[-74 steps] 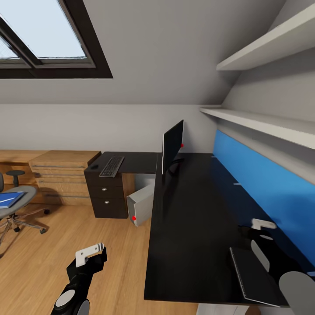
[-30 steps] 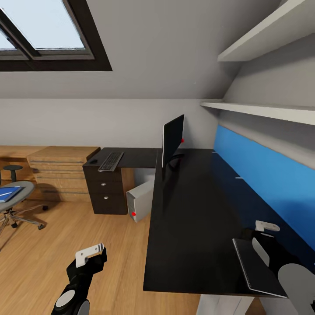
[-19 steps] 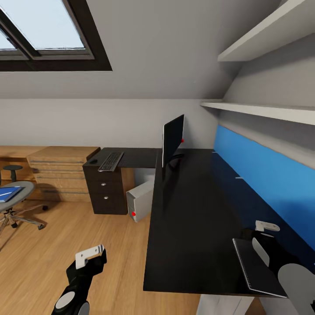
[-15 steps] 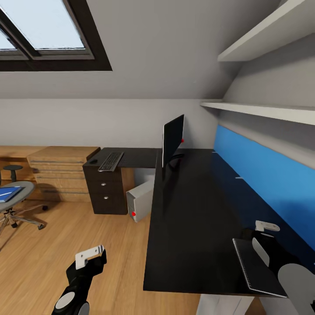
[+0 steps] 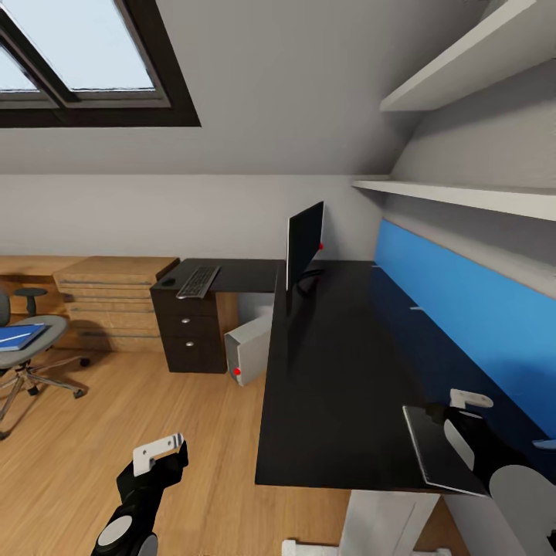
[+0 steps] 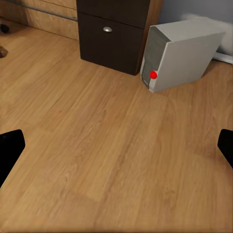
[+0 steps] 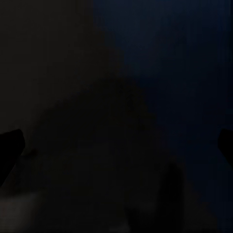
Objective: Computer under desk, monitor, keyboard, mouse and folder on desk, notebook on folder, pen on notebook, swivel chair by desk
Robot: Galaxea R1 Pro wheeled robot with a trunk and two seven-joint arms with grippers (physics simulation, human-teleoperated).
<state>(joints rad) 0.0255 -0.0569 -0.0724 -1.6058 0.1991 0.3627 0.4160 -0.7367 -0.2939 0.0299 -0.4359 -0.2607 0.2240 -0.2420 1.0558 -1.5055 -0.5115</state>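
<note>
Both jaws stand wide apart and hold nothing: the left gripper (image 6: 116, 145) hangs over the wooden floor (image 6: 97, 145), the right gripper (image 5: 463, 409) over the worktop (image 5: 332, 371) beside the notebook (image 5: 432, 452). Farther off stand the monitor (image 5: 304, 244) and keyboard (image 5: 198, 281) on the worktop, the computer (image 6: 182, 57) under it, and the folder (image 5: 17, 337) on the swivel chair (image 5: 35, 344).

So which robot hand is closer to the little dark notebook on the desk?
Right. The right gripper hovers just beside the notebook at the desk's near end; the left gripper hangs over the floor, off the desk's side.
</note>
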